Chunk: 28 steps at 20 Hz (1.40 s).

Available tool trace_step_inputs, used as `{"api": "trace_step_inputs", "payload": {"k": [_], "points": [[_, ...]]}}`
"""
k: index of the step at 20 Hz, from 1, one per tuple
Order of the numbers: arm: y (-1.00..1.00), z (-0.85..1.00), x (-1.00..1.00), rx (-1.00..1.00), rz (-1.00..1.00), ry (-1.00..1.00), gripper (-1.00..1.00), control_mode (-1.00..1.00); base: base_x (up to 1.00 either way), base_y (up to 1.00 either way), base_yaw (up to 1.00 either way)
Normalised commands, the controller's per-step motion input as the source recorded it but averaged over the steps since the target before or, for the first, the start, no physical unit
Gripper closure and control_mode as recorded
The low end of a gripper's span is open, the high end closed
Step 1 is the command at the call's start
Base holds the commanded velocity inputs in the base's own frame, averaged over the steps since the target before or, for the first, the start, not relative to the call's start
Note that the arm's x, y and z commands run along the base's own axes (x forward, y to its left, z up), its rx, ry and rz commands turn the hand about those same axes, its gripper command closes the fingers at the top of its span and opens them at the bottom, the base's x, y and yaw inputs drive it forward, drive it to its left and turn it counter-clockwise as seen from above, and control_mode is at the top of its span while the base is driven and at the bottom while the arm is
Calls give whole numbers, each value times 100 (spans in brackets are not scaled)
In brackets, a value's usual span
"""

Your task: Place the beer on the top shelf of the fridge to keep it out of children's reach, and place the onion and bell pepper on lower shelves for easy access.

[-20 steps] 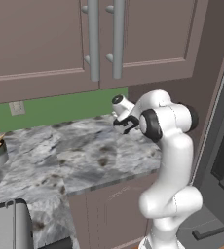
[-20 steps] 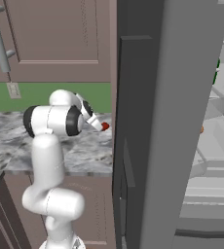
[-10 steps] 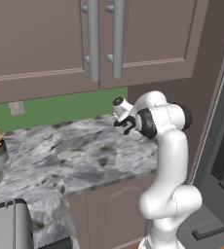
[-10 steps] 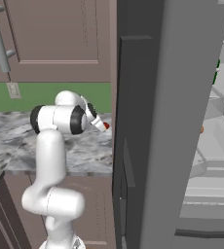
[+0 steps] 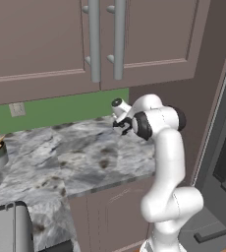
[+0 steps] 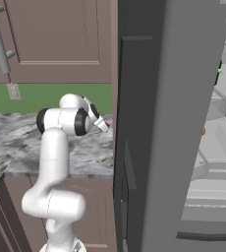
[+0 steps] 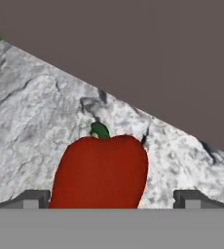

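The bell pepper (image 7: 100, 173) sits on the marble counter (image 7: 31, 126) between the spread, empty fingers of the gripper (image 7: 111, 198). It lies on its side, green stem pointing away from the gripper.

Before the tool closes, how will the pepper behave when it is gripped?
The pepper looks glossy and rounded, so it may slip between the open tool fingers. It lies on its side on the counter and would probably rock or roll if nudged. It seems firm, not floppy.
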Motion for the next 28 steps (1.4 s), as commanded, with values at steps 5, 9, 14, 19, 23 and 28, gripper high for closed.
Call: {"api": "trace_step_inputs", "payload": {"k": [5, 9, 14, 19, 23, 28], "points": [[0, -20, 32, 0, -1, 0, -100, -100, 0, 0, 0], [0, -25, 31, 0, -2, 0, -100, -100, 0, 0, 0], [0, -46, 17, 0, -2, 7, 100, -100, 0, 0, 0], [-2, -62, 0, 0, -5, 11, 100, -100, 0, 0, 0], [0, -59, -4, 0, -4, 3, 100, -100, 0, 0, 0], [0, -69, -48, 0, -1, -17, 100, -100, 0, 0, 0]]}}
